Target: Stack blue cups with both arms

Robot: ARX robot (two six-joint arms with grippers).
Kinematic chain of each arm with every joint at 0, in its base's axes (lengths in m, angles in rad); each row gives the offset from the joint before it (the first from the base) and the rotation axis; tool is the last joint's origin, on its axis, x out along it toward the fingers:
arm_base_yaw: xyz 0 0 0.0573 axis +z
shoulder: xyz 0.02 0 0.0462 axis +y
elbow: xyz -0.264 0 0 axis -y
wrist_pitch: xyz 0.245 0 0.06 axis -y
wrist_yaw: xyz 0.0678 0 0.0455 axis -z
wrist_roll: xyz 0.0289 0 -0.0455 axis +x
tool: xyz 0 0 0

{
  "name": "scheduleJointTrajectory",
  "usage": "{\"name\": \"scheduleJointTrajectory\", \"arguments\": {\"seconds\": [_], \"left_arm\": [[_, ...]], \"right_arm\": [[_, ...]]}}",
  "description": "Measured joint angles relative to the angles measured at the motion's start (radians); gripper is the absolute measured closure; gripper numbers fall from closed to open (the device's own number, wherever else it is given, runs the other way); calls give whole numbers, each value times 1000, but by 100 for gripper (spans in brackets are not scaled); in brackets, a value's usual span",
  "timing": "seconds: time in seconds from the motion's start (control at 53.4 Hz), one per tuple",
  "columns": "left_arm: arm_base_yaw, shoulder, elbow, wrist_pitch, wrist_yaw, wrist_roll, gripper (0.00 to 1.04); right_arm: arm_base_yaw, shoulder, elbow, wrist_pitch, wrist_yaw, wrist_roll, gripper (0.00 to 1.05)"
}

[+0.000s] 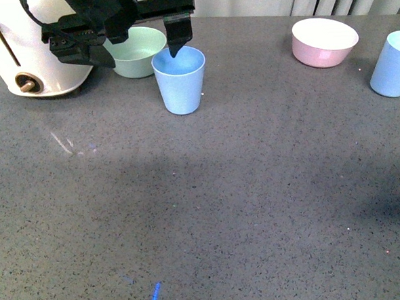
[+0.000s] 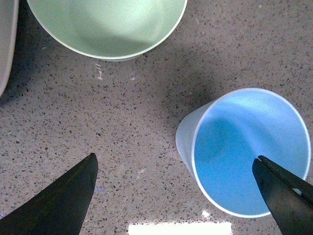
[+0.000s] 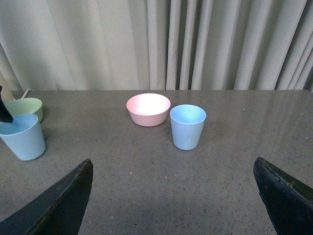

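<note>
One blue cup (image 1: 179, 80) stands upright next to the mint-green bowl (image 1: 138, 52). My left gripper (image 1: 140, 57) hangs open over it, one fingertip dipping into the cup's mouth and the other out over the table beside it. In the left wrist view the cup (image 2: 244, 147) sits toward one side of the open left gripper (image 2: 175, 159), its near wall between the jaws. The second blue cup (image 1: 393, 63) stands at the far right by the pink bowl (image 1: 324, 42). My right gripper (image 3: 172, 161) is open and empty, well back from that cup (image 3: 188, 126).
A white appliance (image 1: 24, 52) stands at the back left, close behind the left arm. The green bowl (image 2: 107, 24) is just beyond the left fingers. Curtains hang behind the grey table (image 3: 146, 196). The pink bowl (image 3: 148, 108) stands beside the right cup.
</note>
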Motion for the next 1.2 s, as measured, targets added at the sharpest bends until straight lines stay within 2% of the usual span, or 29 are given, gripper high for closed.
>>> {"name": "scheduleJointTrajectory", "arguments": {"seconds": [0.206,0.3,0.375,0.45,0.787,1.199], "left_arm": [[-11,81,79,-41,6,-20,9],[-18,115,126,-64,10,-35,29],[-20,128,144,-74,11,-39,38],[-24,143,168,-93,18,-43,54],[-43,157,210,-144,25,-75,102],[-142,58,66,-131,-5,-90,103]], "right_arm": [[0,0,0,0,0,0,9],[0,0,0,0,0,0,9],[0,0,0,0,0,0,9],[0,0,0,0,0,0,9],[0,0,0,0,0,0,9],[0,0,0,0,0,0,9]]}}
